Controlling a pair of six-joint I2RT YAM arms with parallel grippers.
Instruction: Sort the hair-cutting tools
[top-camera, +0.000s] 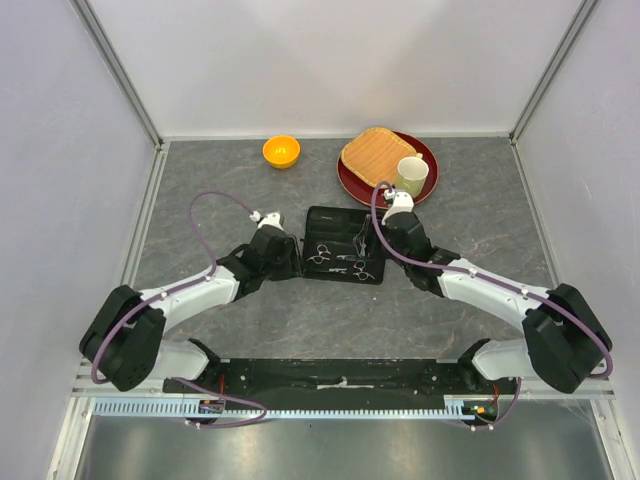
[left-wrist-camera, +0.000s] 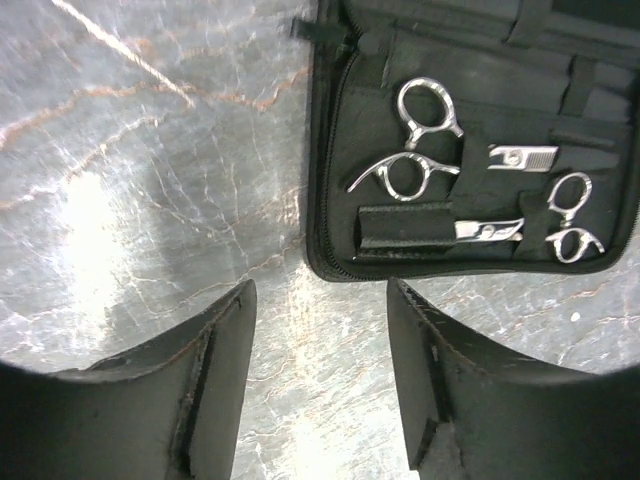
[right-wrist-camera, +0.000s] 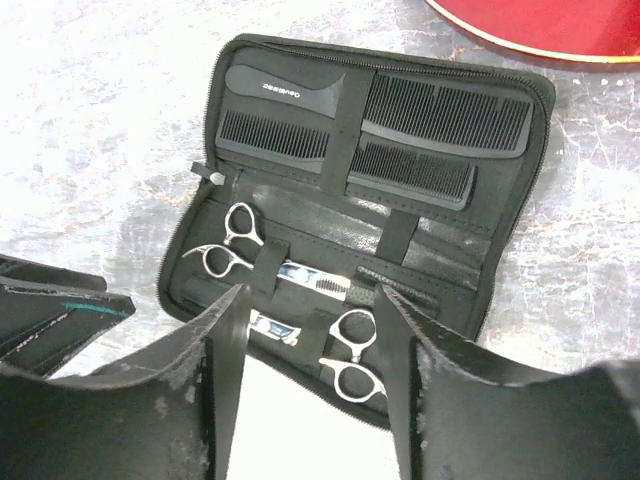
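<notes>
A black zip case lies open in the middle of the table. Two silver scissors sit strapped in its lower half: one to the left, the other nearer the front. A long black comb and a shorter black comb are strapped in the upper flap. My left gripper stands open over bare table beside the case, with nothing between its fingers. My right gripper is open at the case's right edge and holds nothing. The scissors show in the left wrist view too.
An orange bowl stands at the back. To its right a red plate carries a toast-coloured slab and a pale cup, just behind my right gripper. White walls close in the table.
</notes>
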